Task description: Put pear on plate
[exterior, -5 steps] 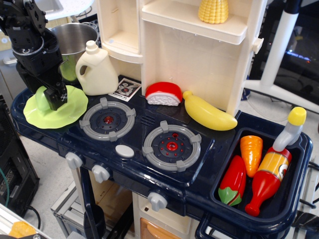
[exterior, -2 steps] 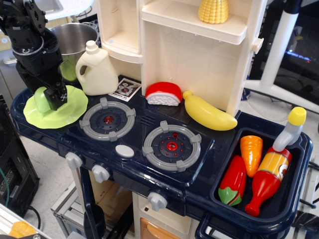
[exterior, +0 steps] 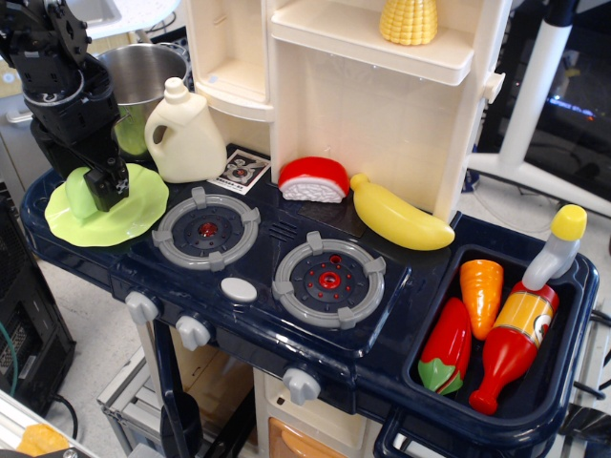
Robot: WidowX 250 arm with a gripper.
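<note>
The light-green pear [exterior: 80,194] rests on the lime-green plate [exterior: 136,212] at the far left of the toy stove top. My black gripper [exterior: 94,195] reaches down over the plate from above, around the pear. One finger [exterior: 108,187] stands just right of the pear with a slight gap; the other finger is hidden behind the pear. The jaws look open.
A cream detergent bottle [exterior: 184,134] and a steel pot [exterior: 141,76] stand right behind the plate. Two grey burners [exterior: 207,229] [exterior: 329,280], a red-white food piece [exterior: 313,179] and a yellow banana [exterior: 399,218] lie to the right. The sink bin [exterior: 558,382] holds a ketchup bottle and vegetables.
The arm has stayed in place. The visible finger has shifted slightly right, and more of the pear now shows on the plate beside it.
</note>
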